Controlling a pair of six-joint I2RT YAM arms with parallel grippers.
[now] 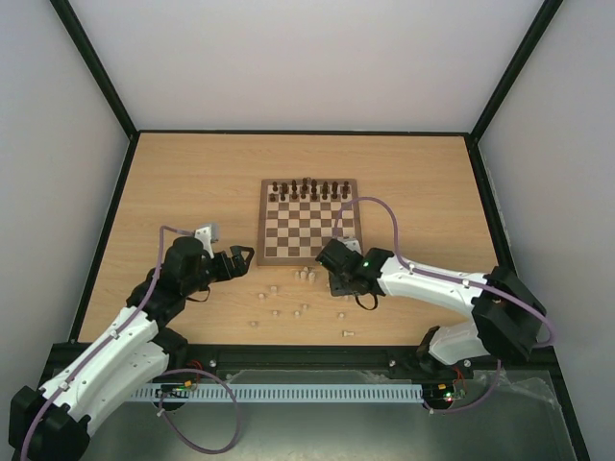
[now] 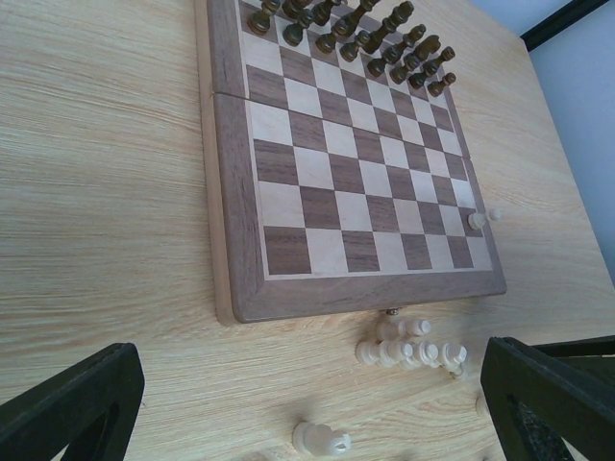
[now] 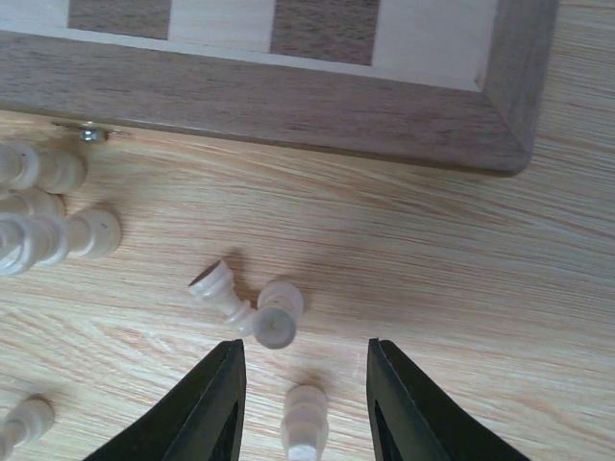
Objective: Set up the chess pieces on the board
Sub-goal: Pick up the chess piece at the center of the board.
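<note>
Between the dark fingers [image 3: 226, 403] of the right gripper [image 3: 303, 379] sits one pale chess piece [image 3: 306, 423]. The jaws are half-narrowed, one on each side of it, with a sliver of table [image 3: 461, 288] showing on both sides, so nothing is gripped yet. Whether the piece stands or lies is hard to tell. Two more pale pieces [image 3: 248, 309] lie tumbled together just ahead, and a cluster of pale pieces [image 2: 408, 351] lies just beside the near border of the board [image 1: 309, 223]. The near rows look almost bare, while the dark pieces [image 2: 365, 34] fill the far rows.

A clean pick probably means centring the piece between the pads, squeezing gently on its body rather than its rounded head, and lifting straight up so the tumbled pair stays undisturbed.

The left gripper [image 2: 312, 375] hangs fully spread and empty, near the board's left corner.
</note>
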